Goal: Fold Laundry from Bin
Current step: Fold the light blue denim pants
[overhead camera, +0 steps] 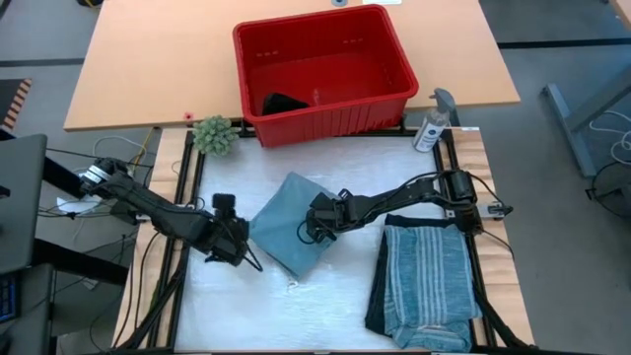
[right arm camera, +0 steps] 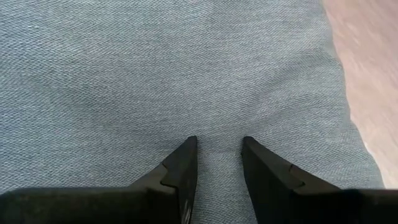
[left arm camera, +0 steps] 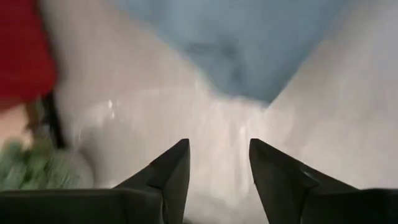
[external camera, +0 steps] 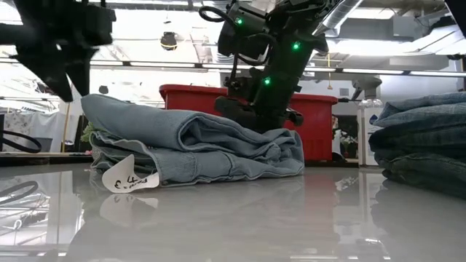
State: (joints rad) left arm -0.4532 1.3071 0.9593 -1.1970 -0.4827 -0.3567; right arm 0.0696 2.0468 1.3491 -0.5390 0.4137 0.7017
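High view, layout: the folded light blue denim piece lies near the middle of the white tabletop, turned like a diamond, with bare surface all round it.
Left end effector: just off the denim's left corner; the left wrist view shows its fingers apart with nothing between them, tabletop beneath.
Right end effector: on the denim's right part; the right wrist view shows its fingers slightly apart, tips against the cloth, no fold clamped between them.
Denim edges: in the low view the stacked folds face forward, and a white tag sticks out at the lower left.
Folded stack: striped blue-grey towel on top of darker cloth, by the right edge, apart from the denim.
Bin: red, beyond the white surface, a small black item inside.
Far edge: a small green plant at the left corner, a spray bottle at the right.
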